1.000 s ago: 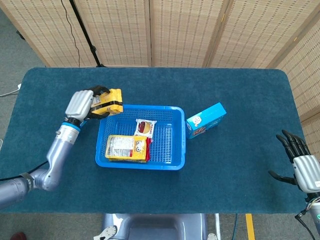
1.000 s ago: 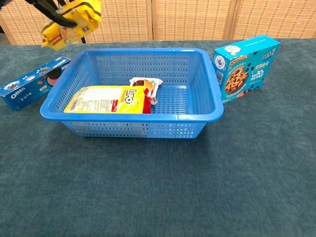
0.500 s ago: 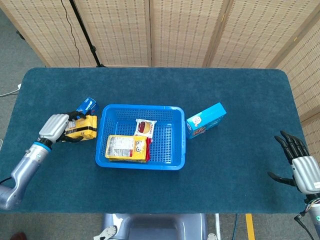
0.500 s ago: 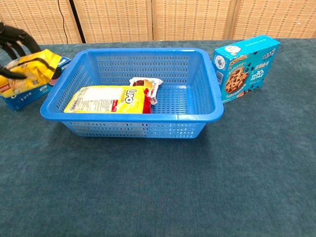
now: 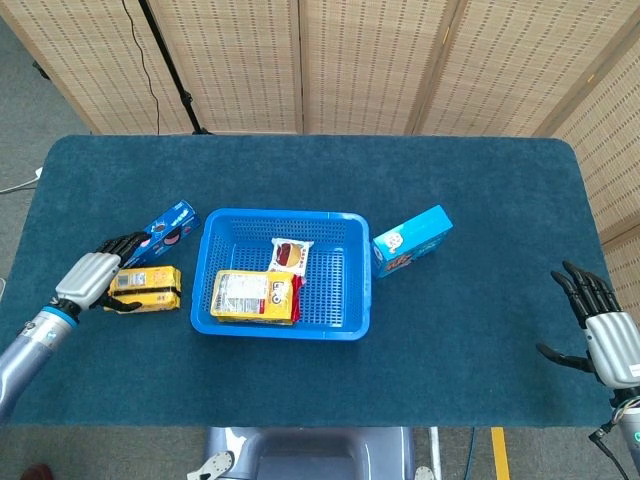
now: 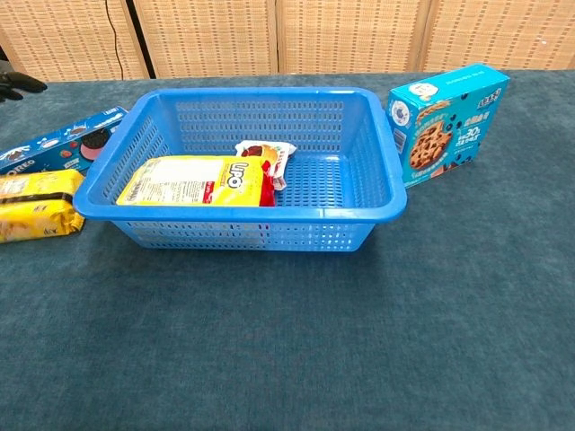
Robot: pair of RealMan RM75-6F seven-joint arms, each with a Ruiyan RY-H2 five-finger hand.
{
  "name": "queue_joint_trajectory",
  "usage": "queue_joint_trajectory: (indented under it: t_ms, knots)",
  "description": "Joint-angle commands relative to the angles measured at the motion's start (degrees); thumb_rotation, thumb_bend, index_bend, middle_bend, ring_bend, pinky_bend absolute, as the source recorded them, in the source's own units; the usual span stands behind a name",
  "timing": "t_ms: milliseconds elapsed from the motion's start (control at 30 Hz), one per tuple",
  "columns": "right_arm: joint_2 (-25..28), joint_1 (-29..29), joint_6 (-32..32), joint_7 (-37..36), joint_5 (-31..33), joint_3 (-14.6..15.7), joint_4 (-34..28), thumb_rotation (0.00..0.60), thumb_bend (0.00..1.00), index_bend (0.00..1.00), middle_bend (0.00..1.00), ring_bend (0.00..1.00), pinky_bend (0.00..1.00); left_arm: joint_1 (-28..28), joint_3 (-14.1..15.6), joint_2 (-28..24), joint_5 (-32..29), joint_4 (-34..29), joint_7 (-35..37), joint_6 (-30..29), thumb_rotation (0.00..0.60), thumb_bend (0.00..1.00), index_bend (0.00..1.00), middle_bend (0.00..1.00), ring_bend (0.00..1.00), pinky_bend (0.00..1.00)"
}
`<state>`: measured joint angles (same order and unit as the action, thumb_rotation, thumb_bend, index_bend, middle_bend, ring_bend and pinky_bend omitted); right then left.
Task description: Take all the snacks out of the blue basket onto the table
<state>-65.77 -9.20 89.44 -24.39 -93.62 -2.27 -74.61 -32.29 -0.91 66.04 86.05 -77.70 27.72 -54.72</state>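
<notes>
Two snacks left: yellow bag (image 5: 255, 296) and small packet (image 5: 291, 252) – both lie in the blue basket (image 5: 345, 325).
Left hand (image 5: 92, 280): fingers spread, beside yellow pack (image 5: 147, 288) on table (image 5: 480, 190).
Right hand (image 5: 605, 335): spread, empty.
Risk: withdrawing fingers could snag and drag that pack.

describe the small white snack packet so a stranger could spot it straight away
Find the blue basket mid-table. Two snacks lie inside; the small white packet sits nearer the far wall, white with a red patch, unlike the larger yellow pack beside it.

Perforated plastic blue basket (image 6: 377, 193) on matt, carpet-like teal table cloth (image 6: 359, 341).
</notes>
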Motion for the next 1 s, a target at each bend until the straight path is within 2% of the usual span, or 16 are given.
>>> queue_joint_trajectory:
  t_ms: [33,133,233,367,467,600,733,1000]
  knots:
    - [0.08,0.07,0.05,0.0,0.01,0.02,-0.14,0.6,0.0,0.0,0.0,0.0,0.06,-0.12,0.14,-3.82,4.95,-4.95,3.6,-4.42,0.6,0.0,0.0,0.0,0.0,0.0]
    - [0.15,0.08,-0.01,-0.07,0.1,-0.01,-0.22,0.6,0.0,0.0,0.0,0.0,0.06,-0.56,-0.63,-5.93,5.81,-8.62,2.84,-5.93,0.6,0.0,0.0,0.0,0.0,0.0]
    - [0.19,0.0,-0.16,-0.14,0.07,0.0,-0.29,0.6,0.0,0.0,0.0,0.0,0.06,-2.54,-2.29,-8.14,5.34,-13.78,-0.47,-4.7,0.6,0.0,0.0,0.0,0.0,0.0]
    - [0.22,-0.03,-0.02,-0.1,-0.23,0.08,-0.43,0.6,0.0,0.0,0.0,0.0,0.06,-6.93,-4.79,-8.67,1.69,-20.39,-8.08,1.68,0.6,0.0,0.0,0.0,0.0,0.0]
    - [0.26,0.02,-0.01,-0.21,-0.09,0.02,-0.42,0.6,0.0,0.0,0.0,0.0,0.06,-11.48,-6.87,-6.44,-4.64,-23.93,-17.08,8.63,0.6,0.0,0.0,0.0,0.0,0.0]
    - [0.3,0.09,-0.2,-0.52,0.38,-0.11,-0.25,0.6,0.0,0.0,0.0,0.0,0.06,-15.2,-8.08,-2.72,-13.48,-25.31,-26.07,12.88,0.6,0.0,0.0,0.0,0.0,0.0]
    - [0.31,0.14,-0.57,-1.24,0.95,-0.24,0.29,0.6,0.0,0.0,0.0,0.0,0.06,-18.49,-6.8,1.42,-22.9,-24.42,-36.11,14.57,0.6,0.0,0.0,0.0,0.0,0.0]
    - [0.12,-0.01,-0.87,-1.23,1.01,-0.31,0.74,0.6,0.0,0.0,0.0,0.0,0.06,-22.53,-4.95,7.62,-33.72,-21.13,-43.48,15.4,0.6,0.0,0.0,0.0,0.0,0.0]
